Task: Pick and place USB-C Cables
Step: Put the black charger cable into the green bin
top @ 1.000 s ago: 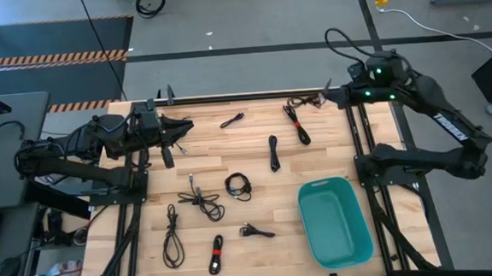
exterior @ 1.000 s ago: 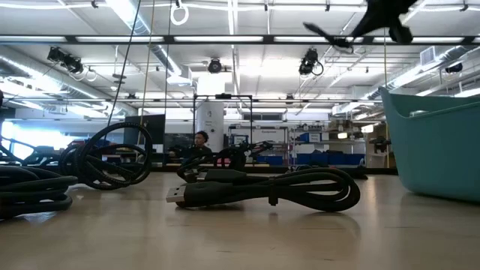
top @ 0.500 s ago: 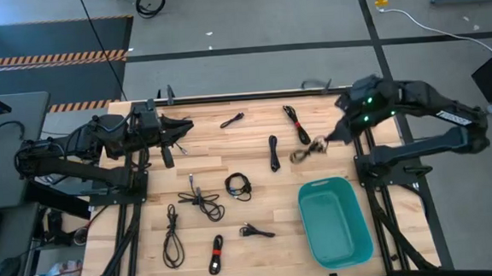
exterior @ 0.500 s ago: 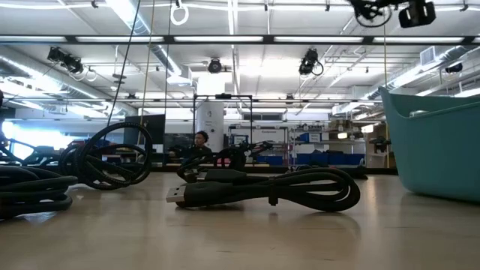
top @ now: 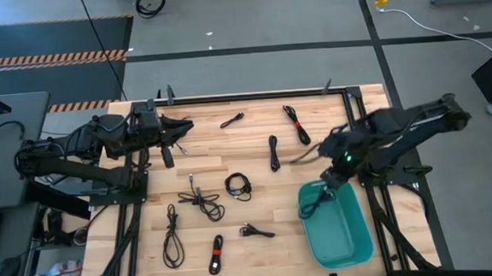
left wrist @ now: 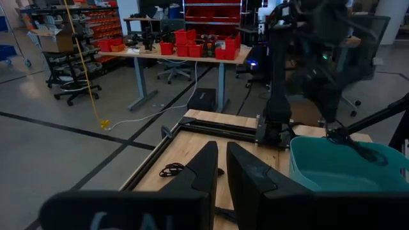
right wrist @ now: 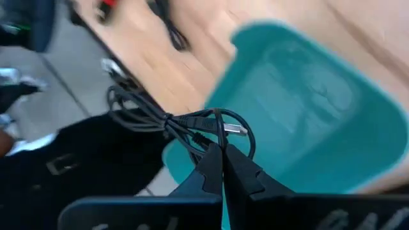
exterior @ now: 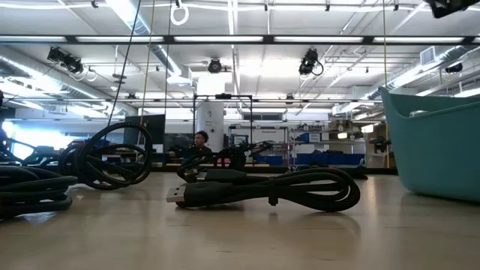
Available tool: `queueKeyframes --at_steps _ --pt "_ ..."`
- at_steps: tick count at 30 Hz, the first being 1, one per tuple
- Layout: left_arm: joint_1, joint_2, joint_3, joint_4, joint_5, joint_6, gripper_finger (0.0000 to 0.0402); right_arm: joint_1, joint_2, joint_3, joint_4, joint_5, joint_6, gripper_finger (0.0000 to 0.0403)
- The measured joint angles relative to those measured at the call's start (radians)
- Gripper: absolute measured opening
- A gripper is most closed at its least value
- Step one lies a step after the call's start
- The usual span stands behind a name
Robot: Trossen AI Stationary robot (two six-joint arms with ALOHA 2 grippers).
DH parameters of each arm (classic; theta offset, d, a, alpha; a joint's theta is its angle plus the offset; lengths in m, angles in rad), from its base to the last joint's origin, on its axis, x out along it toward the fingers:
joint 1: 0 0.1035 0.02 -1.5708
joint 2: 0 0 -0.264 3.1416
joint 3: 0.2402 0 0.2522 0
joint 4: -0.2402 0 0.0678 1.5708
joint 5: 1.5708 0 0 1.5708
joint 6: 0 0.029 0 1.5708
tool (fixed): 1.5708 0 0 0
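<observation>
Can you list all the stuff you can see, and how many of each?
Loose cables: about eight, black, spread over the table; two have a red band.
Held cable: one, black, hanging over the tub's edge.
Tub: one, teal, on the table's right side.
Table: one, light wood.
Floor cable: one, white, on the floor beyond the table.
Person: one, far back in the room.
Right gripper: shut on the held cable, above the tub.
Left gripper: waiting at the table's left side.
</observation>
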Motion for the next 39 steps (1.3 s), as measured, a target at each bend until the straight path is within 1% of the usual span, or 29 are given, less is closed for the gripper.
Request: queueKeyframes --at_steps 3,8,13,17,26,29,33,39 --pt "0.000 0.000 0.000 0.000 0.000 0.000 0.0041 0.055 0.058 0.000 -0.065 0.047 0.059 0.0000" --pt "0.000 0.000 0.000 0.000 0.000 0.000 0.0041 0.110 0.152 0.000 -0.190 0.101 0.159 0.0000" --pt "0.000 0.000 0.000 0.000 0.000 0.000 0.0041 0.139 0.217 0.000 -0.260 0.149 0.324 0.0000" --pt "0.000 0.000 0.000 0.000 0.000 0.000 0.0041 0.157 0.259 0.000 -0.230 0.190 0.439 0.0000" --pt "0.000 0.000 0.000 -0.001 0.000 0.000 0.0041 0.209 0.355 0.000 -0.223 0.187 0.568 0.0000" --pt "0.000 0.000 0.000 -0.003 0.000 0.000 0.0041 0.213 0.373 -0.007 -0.230 0.217 0.602 0.0000" --pt "0.000 0.000 0.000 -0.014 0.000 0.000 0.0041 0.203 0.372 -0.065 -0.208 0.229 0.623 0.0000" --pt "0.000 0.000 0.000 -0.032 0.000 -0.024 0.0041 0.198 0.345 -0.192 -0.061 0.243 0.677 0.0000"
